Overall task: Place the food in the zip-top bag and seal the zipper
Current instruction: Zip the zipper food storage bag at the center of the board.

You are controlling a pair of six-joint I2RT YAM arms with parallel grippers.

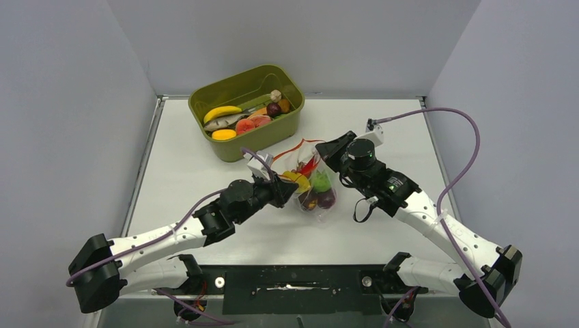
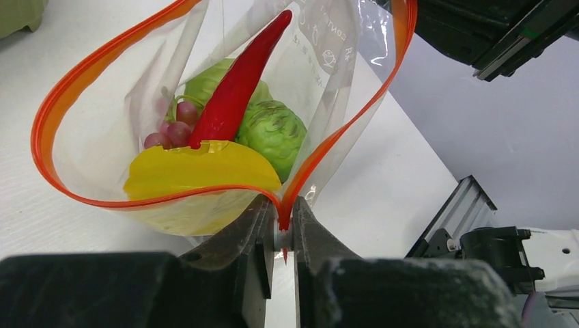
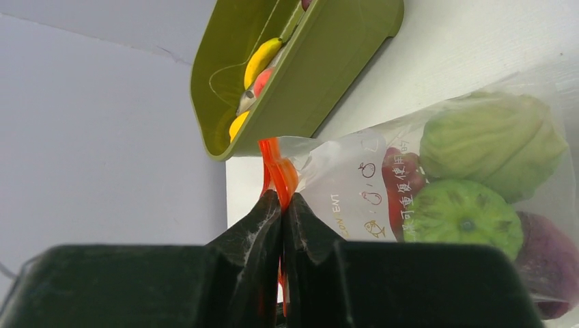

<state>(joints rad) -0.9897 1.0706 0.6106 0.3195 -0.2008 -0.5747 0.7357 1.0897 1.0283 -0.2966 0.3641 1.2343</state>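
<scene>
The clear zip-top bag (image 1: 311,179) is held up over mid-table with its mouth gaping open. Its red-orange zipper (image 2: 82,72) forms a wide loop in the left wrist view. Inside are a red chili (image 2: 239,82), a green fruit (image 2: 273,130), a yellow piece (image 2: 198,174), small purple grapes (image 2: 171,133) and a purple fruit (image 3: 546,260). My left gripper (image 2: 285,236) is shut on the zipper at one end of the mouth. My right gripper (image 3: 281,205) is shut on the zipper (image 3: 276,167) at the other end.
An olive-green tub (image 1: 246,109) stands at the back, left of centre, holding a banana (image 1: 222,113) and several other toy foods. It also shows in the right wrist view (image 3: 307,75). Grey walls enclose the table on three sides.
</scene>
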